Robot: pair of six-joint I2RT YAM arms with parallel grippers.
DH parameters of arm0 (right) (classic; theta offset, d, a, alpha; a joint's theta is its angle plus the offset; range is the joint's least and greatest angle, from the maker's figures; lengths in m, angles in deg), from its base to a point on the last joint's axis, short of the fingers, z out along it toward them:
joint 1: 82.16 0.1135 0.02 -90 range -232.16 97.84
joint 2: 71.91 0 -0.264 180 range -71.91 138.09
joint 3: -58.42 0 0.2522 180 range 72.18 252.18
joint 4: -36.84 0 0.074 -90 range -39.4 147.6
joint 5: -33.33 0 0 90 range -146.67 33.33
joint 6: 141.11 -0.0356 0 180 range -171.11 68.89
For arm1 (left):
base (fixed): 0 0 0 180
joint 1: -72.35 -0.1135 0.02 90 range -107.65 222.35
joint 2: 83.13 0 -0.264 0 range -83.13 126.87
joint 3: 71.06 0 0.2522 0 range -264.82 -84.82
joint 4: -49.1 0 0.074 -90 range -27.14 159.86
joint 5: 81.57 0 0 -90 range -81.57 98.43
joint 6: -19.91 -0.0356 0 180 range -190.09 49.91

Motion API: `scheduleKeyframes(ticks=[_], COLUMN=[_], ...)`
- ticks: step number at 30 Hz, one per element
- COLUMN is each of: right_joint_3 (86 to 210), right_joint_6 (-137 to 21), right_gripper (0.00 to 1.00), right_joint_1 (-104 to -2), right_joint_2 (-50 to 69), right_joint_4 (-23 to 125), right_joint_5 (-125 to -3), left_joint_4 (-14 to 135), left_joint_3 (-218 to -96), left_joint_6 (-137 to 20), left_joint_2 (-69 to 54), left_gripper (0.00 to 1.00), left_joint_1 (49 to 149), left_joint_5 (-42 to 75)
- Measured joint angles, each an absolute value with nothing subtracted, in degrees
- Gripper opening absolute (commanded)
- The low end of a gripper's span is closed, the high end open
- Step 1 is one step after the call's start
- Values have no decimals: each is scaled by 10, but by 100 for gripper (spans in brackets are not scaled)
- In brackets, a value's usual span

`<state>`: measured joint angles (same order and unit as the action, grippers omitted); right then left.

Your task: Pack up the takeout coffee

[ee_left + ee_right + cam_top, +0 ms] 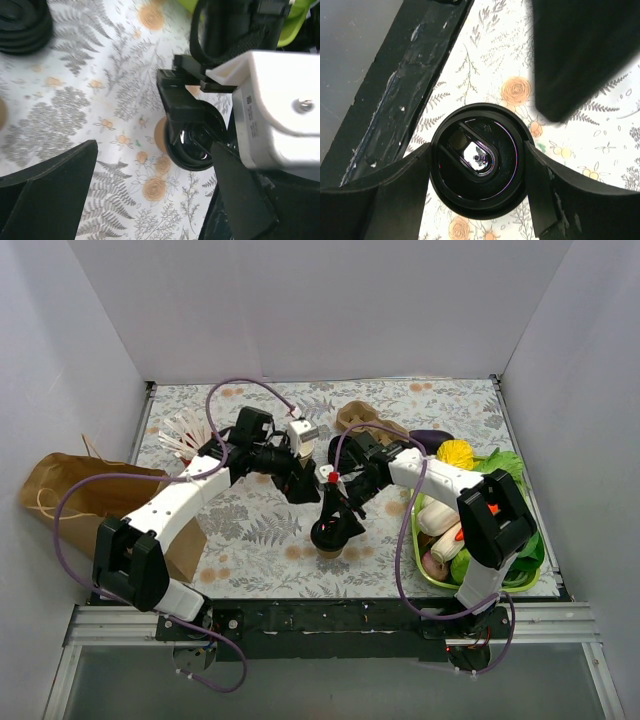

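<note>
Top view: takeout coffee, a small cream paper cup with a round black plastic lid (328, 538), stands upright on the fern-print worktop (260, 540), mid-width and closer to the near edge than the far one. Right gripper (335, 525) sits at it, tilted well away from straight down. Left gripper (303, 488) is just beside it on the far-left side, clear of the cup. Crumpled brown paper bag (90, 500) is at the left edge. Red cup of white sticks (185, 440) is toward the far left corner. Brown pulp carrier (365, 420) is near the far edge. Lime-green tray (530, 560) of assorted items runs along the right edge.

Left wrist: left fingers (50, 185) are spread wide, nothing between them but printed worktop. Lidded cup is ahead, under the right gripper's black and white body.

Right wrist: looking straight down on the glossy lid. Both right fingers (380, 195) hug the lid rim, one each side, and look to be in contact: gripping the cup at lid height. Black strip of the worktop's near edge is close by on the left.
</note>
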<state>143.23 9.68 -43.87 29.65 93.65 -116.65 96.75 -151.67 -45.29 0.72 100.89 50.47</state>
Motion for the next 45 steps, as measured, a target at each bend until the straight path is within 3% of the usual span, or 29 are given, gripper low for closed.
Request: scheduleKeyframes(ticks=[15, 25, 31, 36, 45], right_joint_3=[1472, 1535, 1652, 1675, 1663], right_joint_6=[107, 17, -27, -55, -83], right_gripper=[42, 40, 40, 40, 40], right_joint_1=[-476, -504, -538, -559, -578], right_joint_2=[291, 315, 390, 415, 415], right_joint_4=[989, 967, 950, 939, 932], right_joint_5=[-1086, -1027, -1003, -997, -996], left_joint_4=[1021, 972, 909, 876, 869], left_joint_3=[-1598, -1617, -1612, -1610, -1619], left_joint_6=[-457, -387, -300, -251, -242], left_joint_2=[2, -16, -18, -18, -14], left_gripper=[98, 98, 98, 98, 98], left_joint_1=[909, 856, 766, 698, 688], left_joint_5=[477, 459, 499, 531, 568])
